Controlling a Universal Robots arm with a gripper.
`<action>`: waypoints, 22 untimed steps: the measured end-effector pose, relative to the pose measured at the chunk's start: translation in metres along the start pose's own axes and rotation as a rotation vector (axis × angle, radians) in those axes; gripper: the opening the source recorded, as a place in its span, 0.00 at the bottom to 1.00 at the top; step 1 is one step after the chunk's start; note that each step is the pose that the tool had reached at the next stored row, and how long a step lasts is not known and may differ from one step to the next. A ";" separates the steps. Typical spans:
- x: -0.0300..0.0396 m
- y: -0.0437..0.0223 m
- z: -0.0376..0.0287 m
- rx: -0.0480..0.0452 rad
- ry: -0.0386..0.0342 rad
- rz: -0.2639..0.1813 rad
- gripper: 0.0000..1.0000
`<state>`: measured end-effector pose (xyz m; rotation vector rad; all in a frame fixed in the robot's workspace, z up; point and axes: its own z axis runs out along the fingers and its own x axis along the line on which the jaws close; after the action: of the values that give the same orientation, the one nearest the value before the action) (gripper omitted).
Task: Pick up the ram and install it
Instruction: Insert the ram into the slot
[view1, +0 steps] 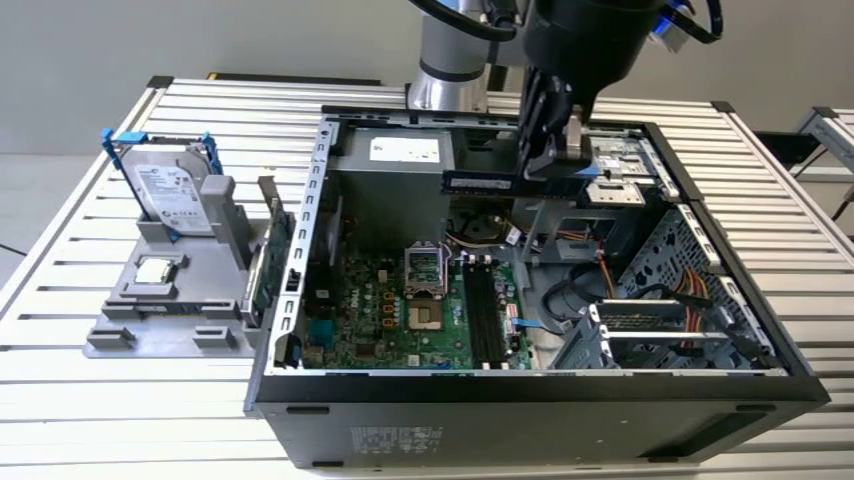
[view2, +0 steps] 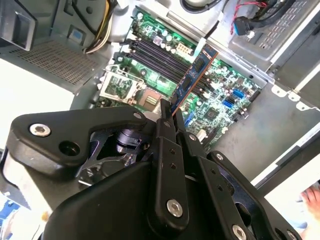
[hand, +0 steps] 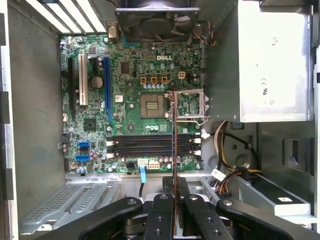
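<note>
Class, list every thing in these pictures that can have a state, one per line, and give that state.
gripper: shut on the ram, above the computer case.
ram: held in the air, not yet seated.
memory slots: all empty.
computer case: lying on its side, panel off, open.
hard drive: upright in the grey stand, outside the case.

Arm (view1: 447, 50) overhead, gripper (view1: 555, 168) pointing straight down; fingers (hand: 160, 212) closed on the ram (view1: 481, 181)
</note>
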<state>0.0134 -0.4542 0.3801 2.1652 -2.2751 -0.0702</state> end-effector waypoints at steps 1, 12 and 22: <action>-0.0008 0.0001 0.0000 0.0000 0.0000 0.000 0.00; -0.0034 0.0002 0.0001 0.0000 0.0000 0.000 0.00; -0.0035 0.0002 0.0001 0.0002 -0.0004 0.008 0.00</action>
<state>0.0134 -0.4508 0.3801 2.1564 -2.2837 -0.0703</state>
